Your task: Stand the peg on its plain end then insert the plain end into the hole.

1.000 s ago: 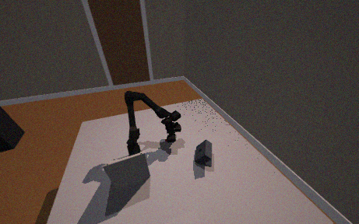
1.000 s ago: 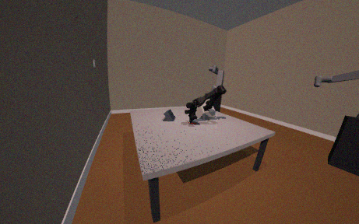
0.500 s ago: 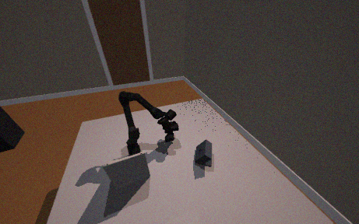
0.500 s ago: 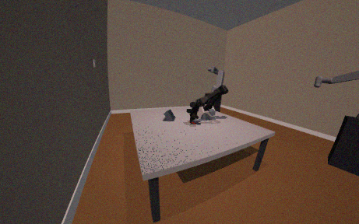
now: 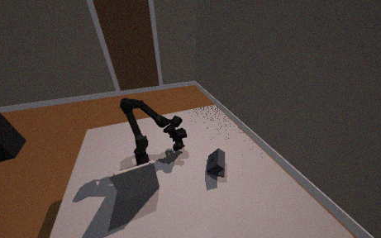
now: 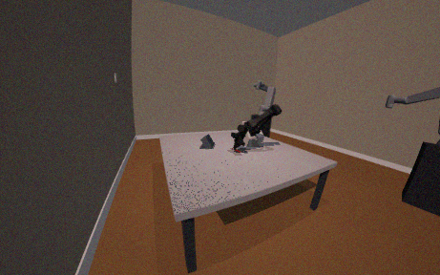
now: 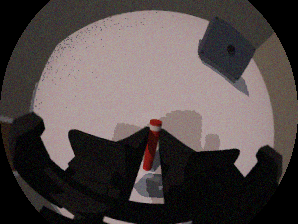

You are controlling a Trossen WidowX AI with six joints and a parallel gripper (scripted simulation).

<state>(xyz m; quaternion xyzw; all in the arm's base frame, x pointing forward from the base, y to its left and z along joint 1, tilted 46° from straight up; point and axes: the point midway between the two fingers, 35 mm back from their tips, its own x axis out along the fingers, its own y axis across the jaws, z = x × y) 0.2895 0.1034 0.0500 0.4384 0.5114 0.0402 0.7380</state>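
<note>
Jaws of the gripper (image 5: 178, 147) (image 6: 237, 150) (image 7: 155, 131) are drawn in to a narrow gap, and the peg (image 7: 150, 147) is held between their tips. Its white band is seen near the upper end in the wrist view, just beneath a red cap-like tip, while the plain end reaches back between the fingers. Whether that plain end is touching the table (image 5: 243, 198) (image 6: 242, 179) (image 7: 115, 70) cannot be told, nor can the peg's exact tilt. Relative to the sloped panel (image 5: 216, 162) (image 6: 207, 141) (image 7: 230, 50), the peg is placed well apart, on the side nearer the robot arm (image 5: 132, 120) (image 6: 261, 119); the dark hole (image 7: 231, 49) is left unfilled in the panel's face. Beyond the panel on the arm's side, a larger grey shadow falls near the arm's base in the top view. As for progress, the grasp is made; the work is judged to be at the standing-up stage, though a completed first stand can be neither confirmed nor ruled out. The insertion down to the hole's bottom, the final release and the withdrawal are left to be done. No brands, labels or writing can be read on the peg, the panel or the arm.
</note>
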